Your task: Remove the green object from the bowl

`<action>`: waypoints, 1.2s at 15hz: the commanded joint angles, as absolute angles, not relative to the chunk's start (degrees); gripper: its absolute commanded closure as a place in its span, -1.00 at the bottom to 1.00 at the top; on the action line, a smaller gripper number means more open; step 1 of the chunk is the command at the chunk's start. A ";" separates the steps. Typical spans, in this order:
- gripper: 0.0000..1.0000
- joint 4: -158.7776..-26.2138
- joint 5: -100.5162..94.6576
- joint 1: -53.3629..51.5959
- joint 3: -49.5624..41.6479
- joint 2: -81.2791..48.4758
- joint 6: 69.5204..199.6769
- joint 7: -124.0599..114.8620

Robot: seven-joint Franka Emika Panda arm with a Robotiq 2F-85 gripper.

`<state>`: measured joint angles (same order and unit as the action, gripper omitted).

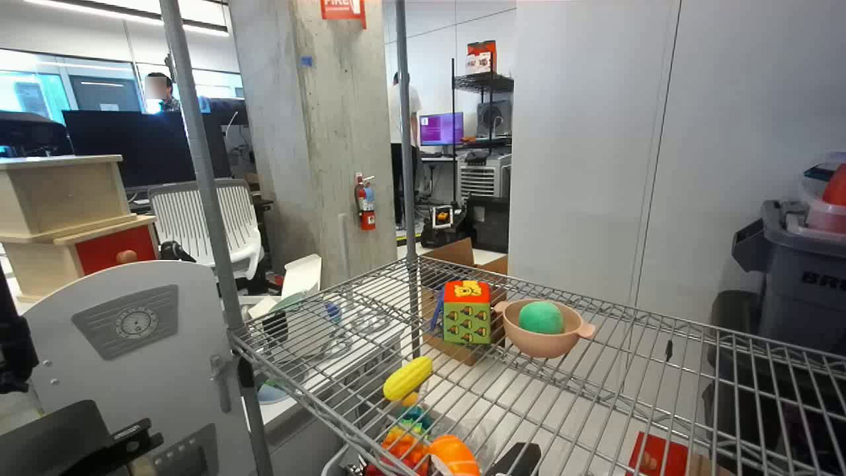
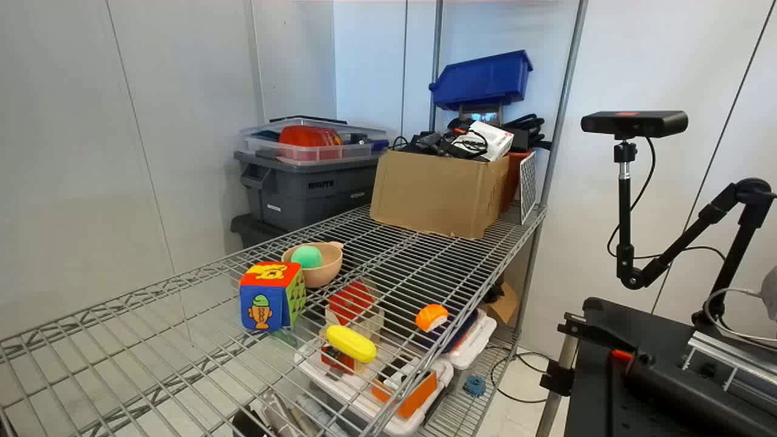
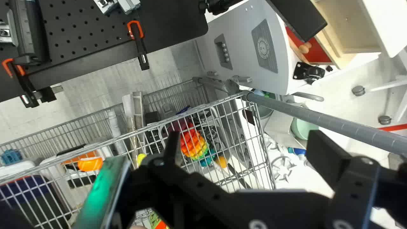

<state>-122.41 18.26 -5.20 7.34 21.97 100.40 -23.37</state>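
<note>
The green object point(image 1: 540, 317) is a smooth green ball resting inside the bowl; it also shows in an exterior view point(image 2: 306, 257). The bowl point(image 1: 538, 346) is salmon-pink with two small handles and stands upright on the wire shelf. It also shows in an exterior view point(image 2: 328, 273), right by the blocky toy. In the wrist view the ball is not visible, and the bowl is hidden or barely at the bottom edge. My gripper point(image 3: 249, 152) is open, with nothing between its fingers, away from the bowl. I cannot make it out in either exterior view.
The blocky toy point(image 1: 466, 314) stands beside the bowl. A yellow toy point(image 2: 352, 343) and an orange toy point(image 2: 431, 317) lie on the wire shelf point(image 1: 661, 320). Metal posts point(image 1: 198, 158) rise at its corners. A cardboard box point(image 2: 431, 191) stands at its far end.
</note>
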 commanded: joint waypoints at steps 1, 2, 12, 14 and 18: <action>-1.00 -122.27 18.42 -4.64 7.78 21.97 100.26 -23.22; -1.00 -122.25 18.42 -4.64 7.78 21.98 100.26 -23.22; -1.00 -113.18 18.54 -1.05 3.72 8.18 100.62 -21.37; -1.00 -109.79 18.76 -0.04 2.34 2.78 101.32 -21.04; -1.00 -100.54 20.18 1.31 -0.06 -8.92 103.41 -21.98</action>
